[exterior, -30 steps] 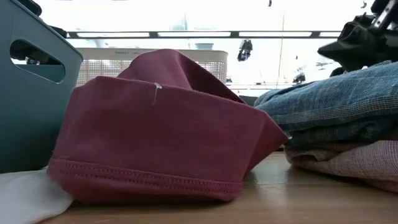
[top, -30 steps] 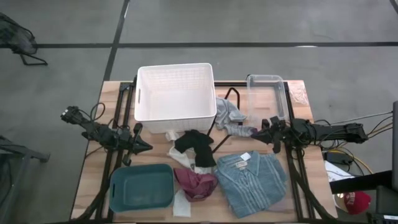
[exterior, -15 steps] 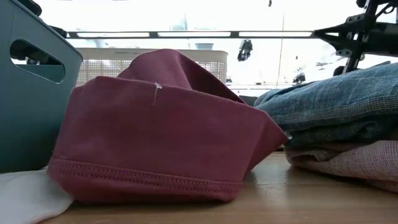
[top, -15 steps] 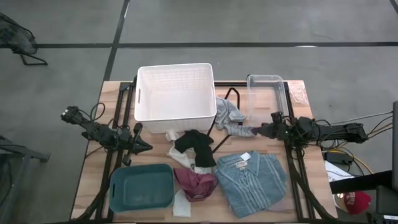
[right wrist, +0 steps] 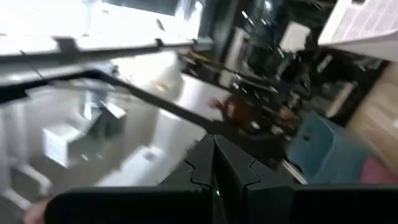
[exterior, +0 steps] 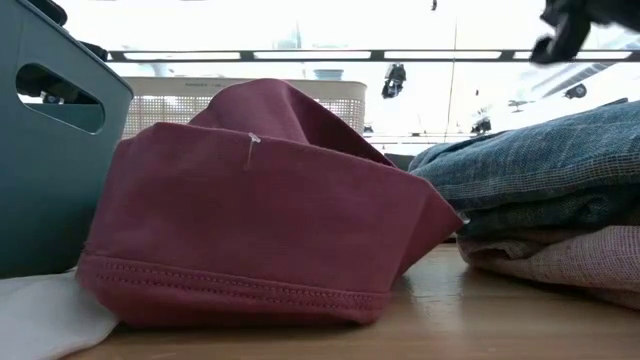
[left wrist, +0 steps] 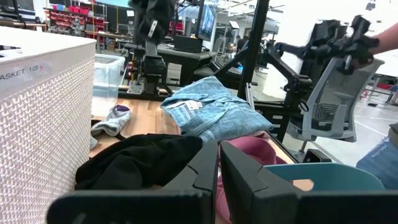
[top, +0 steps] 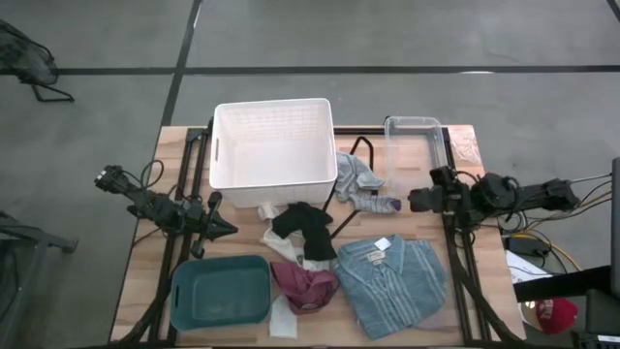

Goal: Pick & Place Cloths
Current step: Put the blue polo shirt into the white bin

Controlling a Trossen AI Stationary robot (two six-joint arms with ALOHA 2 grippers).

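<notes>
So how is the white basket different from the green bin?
The white basket is bigger and has mesh-like walls; the green bin is smaller with smooth solid walls. The white basket stands at the table's far edge, the green bin at the near edge. Both are open-topped, and both look empty.

High view looks straight down on the whole table (top: 465, 145). Low view sits at tabletop level, close against the maroon piece (exterior: 250, 210). Left wrist view also catches it.

Matt wooden table (top: 155, 174), white perforated plastic basket (top: 274, 143), soft stitched maroon piece (exterior: 250, 220), clear glossy bin (top: 415, 145)
</notes>
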